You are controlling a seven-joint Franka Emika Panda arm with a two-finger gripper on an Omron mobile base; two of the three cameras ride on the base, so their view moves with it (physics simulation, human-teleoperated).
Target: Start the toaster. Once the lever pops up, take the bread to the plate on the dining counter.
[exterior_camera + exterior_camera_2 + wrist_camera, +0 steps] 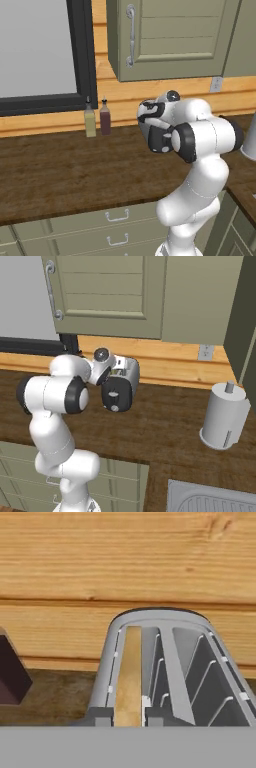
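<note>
The silver-grey toaster (131, 375) stands on the wood-topped counter (165, 431) against the plank wall, its black end panel (117, 397) facing the room. In the hand view I look down along the toaster (175, 662) from its near end. The pale tan bread (128, 677) stands on edge in its left slot, and the right slot shows bare wire guides. My gripper (116, 375) hangs over the toaster's near top edge, its fingers apart, with the bread seen between them. The plate and the dining counter are out of view.
Two bottles, a pale one (90, 120) and a dark one (105, 117), stand by the wall left of the toaster. A grey paper-towel holder (225, 416) stands to the right, a sink (210, 501) in front of it. Olive cabinets (110, 296) hang overhead.
</note>
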